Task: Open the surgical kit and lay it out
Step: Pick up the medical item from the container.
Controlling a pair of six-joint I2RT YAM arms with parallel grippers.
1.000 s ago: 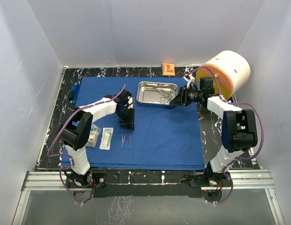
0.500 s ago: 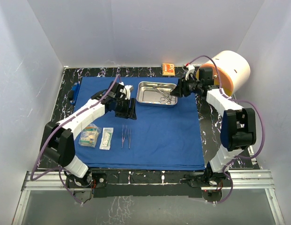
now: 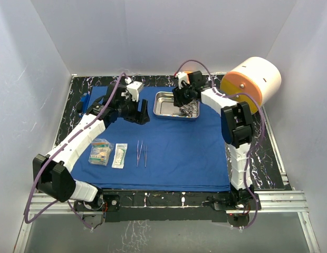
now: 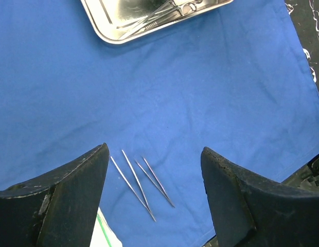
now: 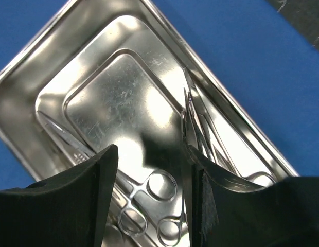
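The surgical kit's blue cloth (image 3: 179, 153) lies spread flat on the table. A steel tray (image 3: 159, 95) stands at its far middle, with ring-handled clamps (image 5: 159, 188) lying inside. Two slender forceps (image 3: 141, 153) lie side by side on the cloth, and two clear packets (image 3: 100, 152) sit to their left. My left gripper (image 3: 138, 113) hangs open over the cloth just left of the tray. The left wrist view has the forceps (image 4: 141, 182) below its empty jaws (image 4: 154, 149). Over the tray (image 5: 25, 103) my right gripper (image 5: 152, 154) stands open above the clamps, holding nothing.
A big white-and-orange cylinder (image 3: 253, 79) lies at the back right, close behind the right arm. Black marble table (image 3: 263, 153) shows around the cloth. White walls close in the back and both sides.
The left arm stretched away from the forceps toward the back and its gripper opened. The right gripper swung left from the tray's right edge to over the tray and opened wider.
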